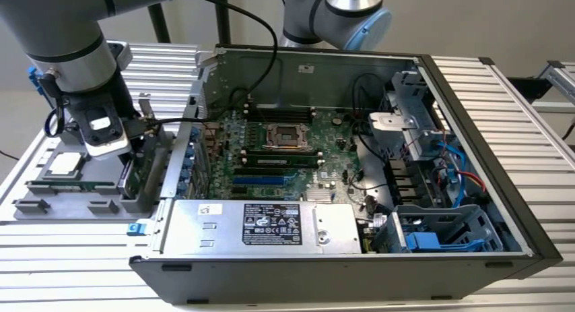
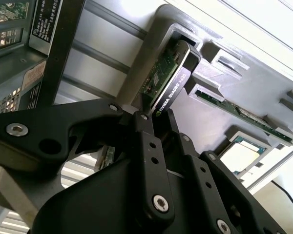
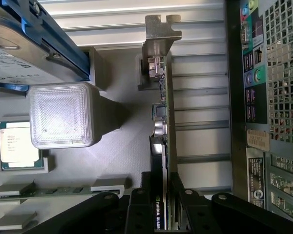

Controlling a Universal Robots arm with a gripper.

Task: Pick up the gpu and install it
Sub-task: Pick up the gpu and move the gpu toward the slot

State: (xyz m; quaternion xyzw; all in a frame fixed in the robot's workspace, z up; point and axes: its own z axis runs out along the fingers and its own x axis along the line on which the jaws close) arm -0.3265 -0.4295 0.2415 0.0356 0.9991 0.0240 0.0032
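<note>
As the gripper (image 2: 156, 121) pinches the gpu (image 2: 168, 80), the card stands on edge in the grey tray (image 1: 54, 207), nine o'clock of the case (image 1: 341, 275) in the exterior view. A straight, square lift looks best here, so nothing binds.

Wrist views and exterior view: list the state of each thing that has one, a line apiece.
Green-and-black gpu card: standing on edge in a slot of the grey plastic holder.
Black gripper: jaws shut on the gpu card.
Black tower computer case: lying on its side, panel off, open.
Square silver processor chip: lying flat in a holder recess.
</note>
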